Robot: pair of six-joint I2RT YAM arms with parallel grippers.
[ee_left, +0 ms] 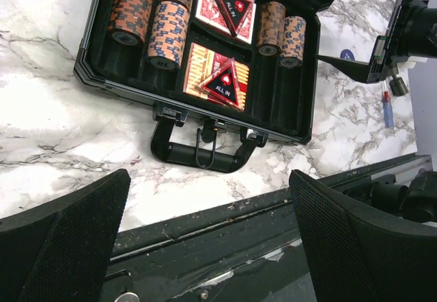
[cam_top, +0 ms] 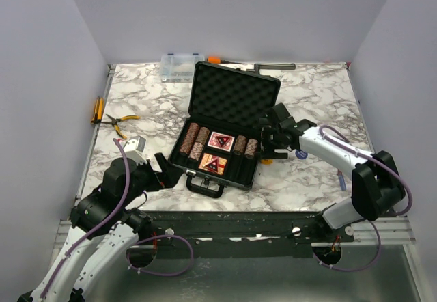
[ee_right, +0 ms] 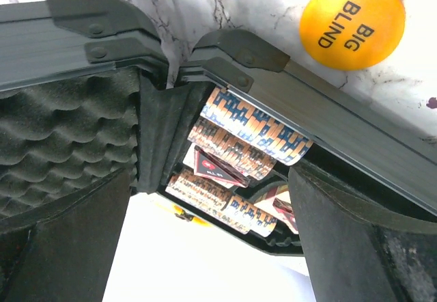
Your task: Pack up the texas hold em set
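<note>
- Lying far left on the white marble-pattern table point(cam_top: 307, 179): yellow-handled pliers point(cam_top: 123, 121), right beside an orange-yellow tool. A clear plastic organiser box point(cam_top: 179, 66) sits at the back edge.
- Left gripper point(cam_top: 160, 169) point(ee_left: 209, 179): fingers spread wide, nothing btwn them. It hangs well above the table, near the near-left corner of the case.
- Black rectangular hard case point(cam_top: 229, 128) lies mid-table, open, w/ its lid point(cam_top: 235, 97) upright at the back and grey egg-crate foam showing inside.
- Case's black loop handle point(cam_top: 205, 184) point(ee_left: 205, 155) is on the near wall. In the left wrist view it sits just ahead of the left gripper, framed btwn the two pads point(ee_left: 68, 234) and not touching them.
- Inside the base: brown chip stacks point(cam_top: 194, 141) lie on their sides, two at left and two at right. Two red card decks point(cam_top: 220, 140) are in the middle slots, each w/ a triangular "ALL IN" token point(ee_left: 222, 83) on top.
- Right gripper point(cam_top: 268, 132) point(ee_right: 212, 179): fingers apart, gripping nothing. It's at the case's right end where lid meets base, one finger on the lid side, the other on the base side. Contact w/ the case: can't tell.
- Round orange "BIG BLIND" token point(ee_right: 351, 23) lies on the marble outside the case, just beside its right wall.
</note>
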